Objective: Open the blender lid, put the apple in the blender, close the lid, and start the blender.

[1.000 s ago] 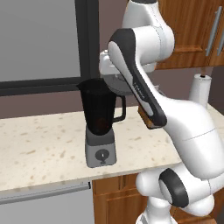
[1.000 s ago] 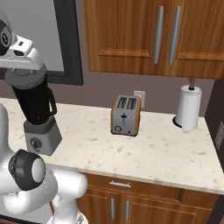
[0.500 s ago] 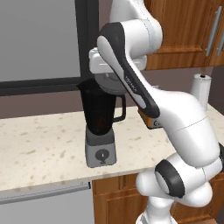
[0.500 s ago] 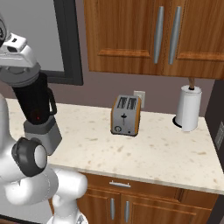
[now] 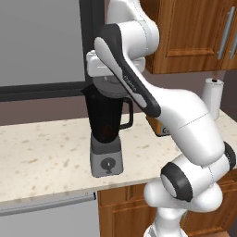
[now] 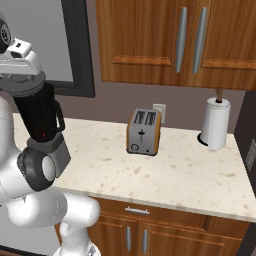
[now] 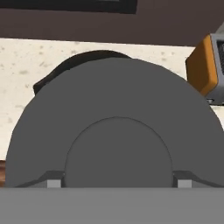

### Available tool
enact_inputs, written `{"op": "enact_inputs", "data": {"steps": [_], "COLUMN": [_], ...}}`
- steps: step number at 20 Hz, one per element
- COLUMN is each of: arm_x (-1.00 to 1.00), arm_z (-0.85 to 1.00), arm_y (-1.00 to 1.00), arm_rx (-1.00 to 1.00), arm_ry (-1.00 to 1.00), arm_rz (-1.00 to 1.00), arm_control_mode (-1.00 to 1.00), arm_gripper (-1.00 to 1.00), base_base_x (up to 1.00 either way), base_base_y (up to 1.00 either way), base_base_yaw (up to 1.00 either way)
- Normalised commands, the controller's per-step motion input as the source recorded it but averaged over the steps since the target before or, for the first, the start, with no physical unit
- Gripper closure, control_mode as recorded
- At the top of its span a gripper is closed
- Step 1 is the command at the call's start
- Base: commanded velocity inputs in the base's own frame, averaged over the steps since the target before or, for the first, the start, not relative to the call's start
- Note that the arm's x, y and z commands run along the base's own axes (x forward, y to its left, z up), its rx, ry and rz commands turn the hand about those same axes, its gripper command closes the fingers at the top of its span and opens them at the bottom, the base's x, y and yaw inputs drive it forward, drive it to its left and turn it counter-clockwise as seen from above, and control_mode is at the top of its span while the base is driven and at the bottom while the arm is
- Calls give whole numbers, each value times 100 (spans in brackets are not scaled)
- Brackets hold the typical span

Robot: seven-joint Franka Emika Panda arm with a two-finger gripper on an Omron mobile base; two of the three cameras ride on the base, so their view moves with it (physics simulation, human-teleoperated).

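Speckled counter (image 6: 165,170) with blender (image 5: 107,134), toaster (image 6: 143,132), paper-towel roll (image 6: 215,123).

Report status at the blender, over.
Gripper astride the blender lid knob, fingers either side. Lid over the blender jar, apple red inside. Toaster stands apart.

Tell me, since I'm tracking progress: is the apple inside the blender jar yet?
In. A red shape, the apple, shows through the dark jar of the blender, low near its base.
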Motion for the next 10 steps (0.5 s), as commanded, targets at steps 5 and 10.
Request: {"op": "enact_inputs", "data": {"steps": [5, 10], "arm_x": [21, 10], "arm_z": [-6, -15], "arm_y": [14, 16], "arm_rx": [0, 0], "arm_ry": [4, 8], "arm_rz": [4, 4], "arm_control_mode": [-100, -100], "arm_gripper": [100, 100], "base_base_x": [0, 0], "base_base_y": [0, 0], "base_base_yaw": [0, 0]}}
